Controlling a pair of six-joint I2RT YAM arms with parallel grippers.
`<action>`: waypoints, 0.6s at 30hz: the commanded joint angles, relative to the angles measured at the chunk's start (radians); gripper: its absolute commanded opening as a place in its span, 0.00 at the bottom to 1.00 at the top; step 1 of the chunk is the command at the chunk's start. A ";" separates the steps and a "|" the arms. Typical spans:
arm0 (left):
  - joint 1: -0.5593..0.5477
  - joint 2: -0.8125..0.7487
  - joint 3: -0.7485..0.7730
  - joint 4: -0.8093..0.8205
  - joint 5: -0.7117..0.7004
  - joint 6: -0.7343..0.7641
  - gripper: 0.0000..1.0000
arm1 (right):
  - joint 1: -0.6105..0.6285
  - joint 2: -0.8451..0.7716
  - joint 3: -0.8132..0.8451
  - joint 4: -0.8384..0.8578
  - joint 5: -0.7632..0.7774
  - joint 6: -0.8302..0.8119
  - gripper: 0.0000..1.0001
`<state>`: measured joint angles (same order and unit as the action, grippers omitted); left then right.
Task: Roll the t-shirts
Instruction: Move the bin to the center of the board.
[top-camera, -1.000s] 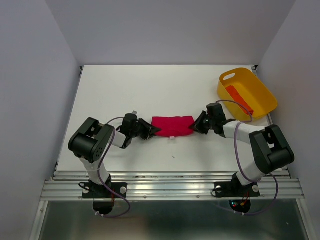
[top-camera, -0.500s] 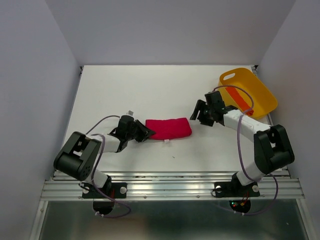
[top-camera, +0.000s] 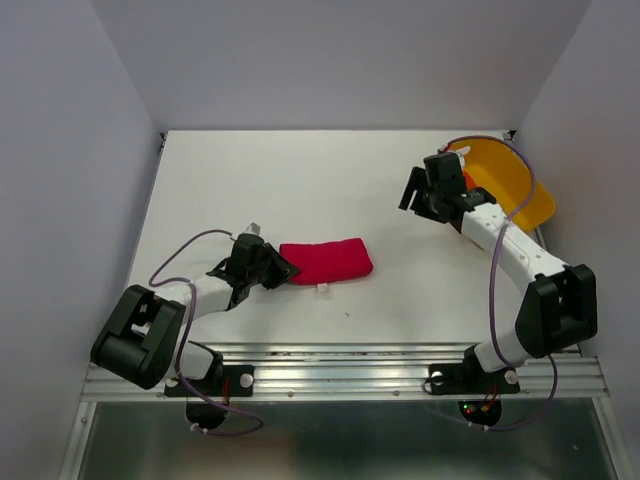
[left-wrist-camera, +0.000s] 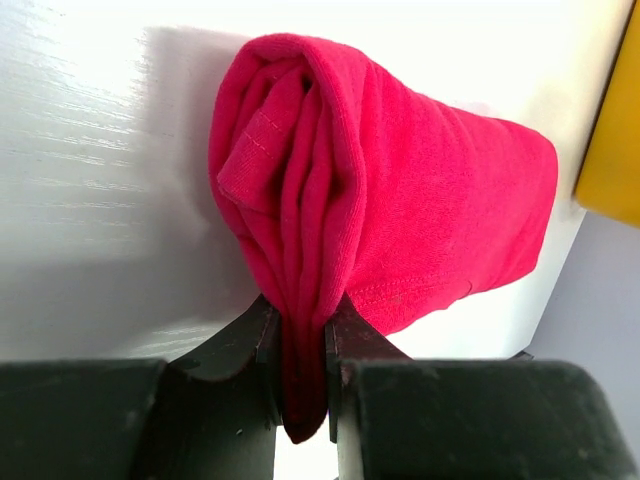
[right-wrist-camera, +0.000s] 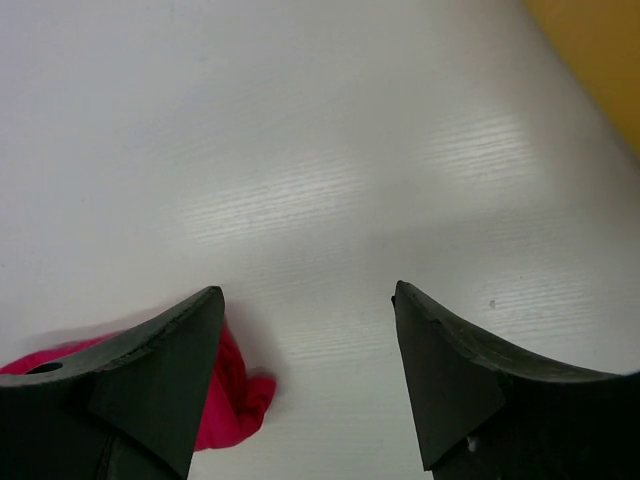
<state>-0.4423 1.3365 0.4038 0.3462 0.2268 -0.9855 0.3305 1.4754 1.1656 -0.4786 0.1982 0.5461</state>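
Away from the red roll now, up beside the yellow basket (top-camera: 522, 190): right gripper (top-camera: 411, 190), fingers wide, holding nothing. Pinched tight by left gripper (top-camera: 283, 271): rolled red t-shirt (top-camera: 327, 262), lying on the white table (top-camera: 300, 180).

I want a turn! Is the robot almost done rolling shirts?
Nearly, it seems. The red shirt is already a tight roll on the table. The left gripper pinches its end; the right gripper hangs open near the yellow basket. Left: still holding.
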 joint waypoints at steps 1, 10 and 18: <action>0.002 -0.022 0.029 -0.019 -0.011 0.062 0.00 | -0.062 0.022 0.088 -0.032 0.090 -0.034 0.76; 0.004 -0.036 0.052 -0.047 -0.001 0.094 0.00 | -0.215 0.242 0.409 -0.032 0.084 -0.083 0.79; 0.002 -0.045 0.064 -0.076 -0.004 0.111 0.00 | -0.269 0.511 0.681 -0.049 0.040 -0.109 0.82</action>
<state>-0.4423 1.3205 0.4282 0.2855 0.2279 -0.9119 0.0738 1.9194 1.7332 -0.5247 0.2634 0.4648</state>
